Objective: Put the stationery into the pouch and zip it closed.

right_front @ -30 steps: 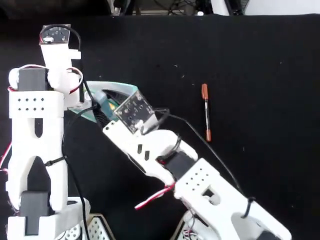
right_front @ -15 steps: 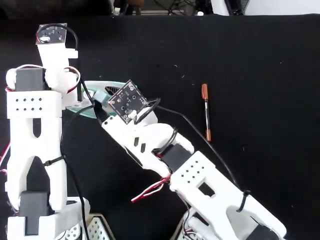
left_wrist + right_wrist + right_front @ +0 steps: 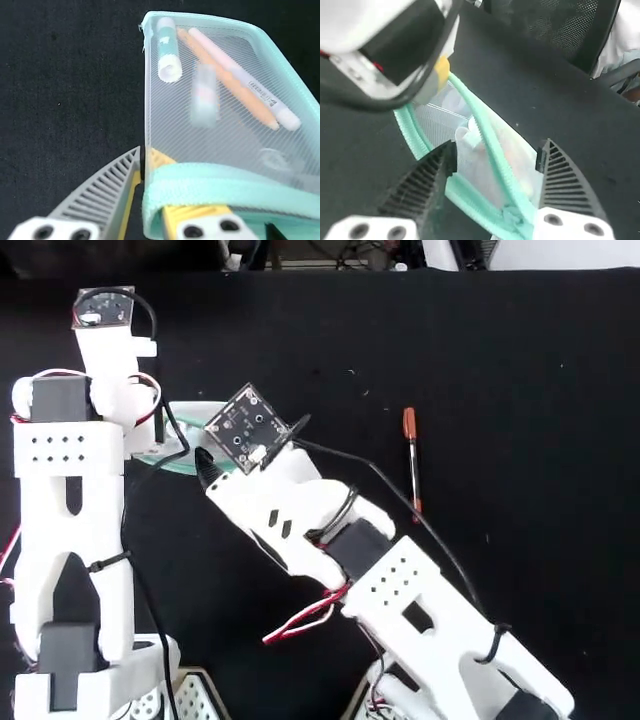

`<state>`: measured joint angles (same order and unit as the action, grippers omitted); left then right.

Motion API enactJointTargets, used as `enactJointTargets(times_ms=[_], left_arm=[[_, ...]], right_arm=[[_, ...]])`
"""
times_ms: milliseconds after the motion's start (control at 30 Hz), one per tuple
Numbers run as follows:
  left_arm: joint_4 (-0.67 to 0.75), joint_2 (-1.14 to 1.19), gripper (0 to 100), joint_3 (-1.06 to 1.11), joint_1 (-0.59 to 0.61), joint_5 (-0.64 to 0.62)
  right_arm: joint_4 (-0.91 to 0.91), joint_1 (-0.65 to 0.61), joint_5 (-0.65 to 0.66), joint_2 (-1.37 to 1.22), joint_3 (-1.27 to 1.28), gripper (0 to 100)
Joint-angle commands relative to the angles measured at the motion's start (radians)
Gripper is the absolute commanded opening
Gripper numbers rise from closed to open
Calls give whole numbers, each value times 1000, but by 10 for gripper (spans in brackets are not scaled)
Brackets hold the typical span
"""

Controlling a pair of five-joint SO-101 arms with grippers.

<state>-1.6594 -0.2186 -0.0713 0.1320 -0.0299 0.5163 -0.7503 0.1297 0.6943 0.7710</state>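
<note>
Pouch point(image 3: 215, 100), stationery inside, lies at the table's point(image 3: 520, 360) left side, rim corner clamped in the left gripper point(image 3: 146, 160). Right gripper point(image 3: 496, 150) fingers are spread, straddling the open zipper edge. Orange pen point(image 3: 412, 465) lies well apart. Since a second ago the right arm has shifted further over the pouch.

Blk table point(image 3: 500, 360), orange pen point(image 3: 409, 424) on it

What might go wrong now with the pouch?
The pen lies out on the table, so zipping now would leave it behind. The left gripper pinches just the pouch rim, so a hard tug might pull it free. The right gripper is open over the zipper and might close on the wrong spot.
</note>
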Motion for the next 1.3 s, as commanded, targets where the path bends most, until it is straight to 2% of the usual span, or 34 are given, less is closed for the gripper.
enactJointTargets(times_ms=[0,133,233,333,433,567,700,767,867,1067,1267], left_arm=[[-2,5,30,5,12,8],[-5,5,30,5,12,8],[-3,5,30,5,12,8],[-2,5,30,5,12,8],[-2,5,30,5,12,8],[-3,6,30,5,12,8],[-5,6,30,7,12,8],[-6,6,30,7,12,8],[-6,6,30,7,13,8],[-6,6,30,7,13,8],[-6,6,30,7,13,9]], right_arm=[[20,15,3,93,-81,260],[94,166,-3,265,-160,258],[183,410,-6,344,-226,258],[247,658,-46,306,-214,258],[259,776,-54,157,-145,258],[255,796,-54,-148,-150,258],[198,799,-54,-493,-318,257],[226,796,-54,-664,-447,257],[338,795,-54,-889,-684,257],[690,796,-54,-1279,-1211,257],[881,822,-52,-1606,-1709,172]])
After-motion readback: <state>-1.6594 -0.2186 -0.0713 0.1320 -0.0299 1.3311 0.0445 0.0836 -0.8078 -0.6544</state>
